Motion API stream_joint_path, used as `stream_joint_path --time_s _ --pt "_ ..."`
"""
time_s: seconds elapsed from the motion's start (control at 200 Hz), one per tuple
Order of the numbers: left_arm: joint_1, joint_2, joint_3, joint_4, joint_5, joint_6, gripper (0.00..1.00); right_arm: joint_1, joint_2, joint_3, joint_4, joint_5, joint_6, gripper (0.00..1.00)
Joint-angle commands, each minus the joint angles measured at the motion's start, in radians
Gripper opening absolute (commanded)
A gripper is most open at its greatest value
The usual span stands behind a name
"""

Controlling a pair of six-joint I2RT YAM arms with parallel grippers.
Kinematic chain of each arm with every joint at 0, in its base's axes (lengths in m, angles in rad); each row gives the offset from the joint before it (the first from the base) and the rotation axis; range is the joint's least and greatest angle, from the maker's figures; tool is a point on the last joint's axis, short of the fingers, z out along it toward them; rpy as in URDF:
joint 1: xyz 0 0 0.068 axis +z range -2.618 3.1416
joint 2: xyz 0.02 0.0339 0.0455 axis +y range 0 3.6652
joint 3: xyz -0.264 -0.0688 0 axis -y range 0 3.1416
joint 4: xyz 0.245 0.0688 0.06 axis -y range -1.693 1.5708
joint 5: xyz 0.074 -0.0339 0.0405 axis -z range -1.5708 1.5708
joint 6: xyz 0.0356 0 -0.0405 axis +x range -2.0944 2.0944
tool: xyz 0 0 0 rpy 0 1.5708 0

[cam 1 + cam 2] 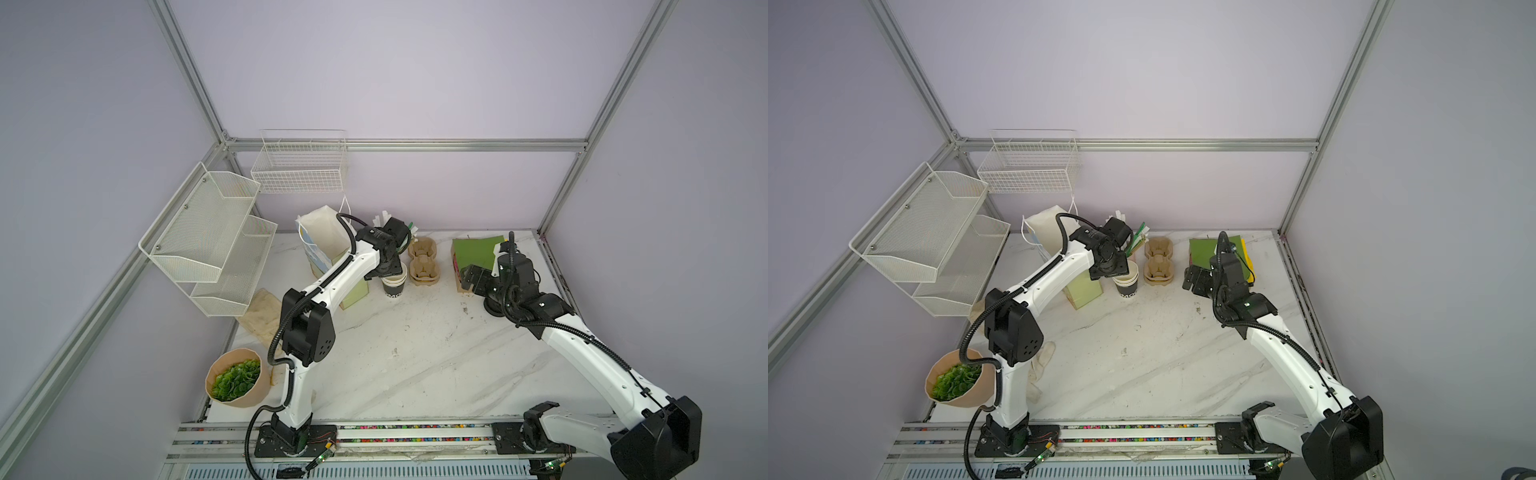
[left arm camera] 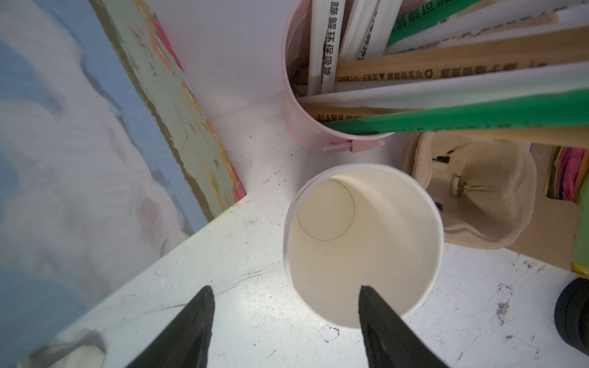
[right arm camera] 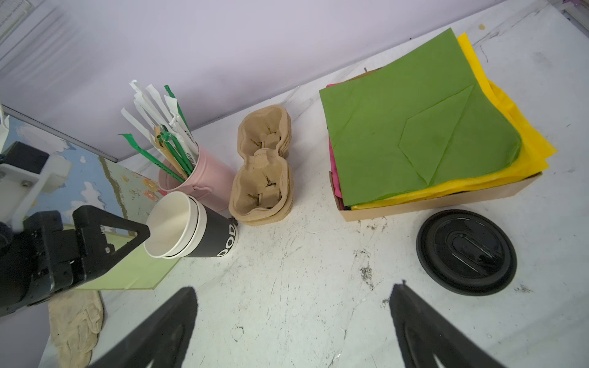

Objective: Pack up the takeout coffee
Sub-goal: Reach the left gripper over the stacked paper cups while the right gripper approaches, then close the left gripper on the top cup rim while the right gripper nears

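1. Around you stand plain lilac walls (image 1: 415,83), braced by a silver aluminium frame (image 1: 407,144).
2. Your work surface is a white marble-patterned table (image 1: 415,353), scuffed and speckled with dark marks.
3. Along its back, starting from the right in both top views, you have three things. They are a shallow brown cardboard box (image 3: 446,197) of green, yellow and pink paper sheets, a stack of tan moulded-pulp cup carriers (image 3: 261,178), and a pale pink cup of wrapped straws (image 3: 207,178).
4. Your right gripper (image 3: 294,286) hangs over bare table with its jaws spread wide, holding nothing and touching nothing.
5. Your left gripper (image 2: 283,288) points down at the nested small black paper cups (image 3: 216,239). These have white lettering and cream insides, are uncovered, and stand upright just in front of the pink cup. The jaws are partly apart, one finger over the mouth and one outside the wall. The outside one does not touch the rim, but you cannot tell whether the other does.
6. The round black plastic lid (image 3: 465,251) lies flat just beside the cardboard box, well apart from the cups.
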Motion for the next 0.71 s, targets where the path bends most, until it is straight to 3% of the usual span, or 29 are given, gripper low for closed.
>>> stream_joint_path --time_s 0.0,0.52,0.7 --pt "0.001 0.012 0.109 -0.007 0.006 -0.007 0.65 -0.004 -0.021 0.020 -0.018 -0.009 -0.009 0.97" --pt "0.007 0.061 0.138 -0.007 0.022 0.015 0.36 -0.005 -0.037 0.009 -0.014 -0.030 -0.012 0.96" --pt "0.011 0.068 0.133 -0.010 0.015 0.024 0.32 -0.004 -0.044 0.004 -0.014 -0.030 -0.012 0.96"
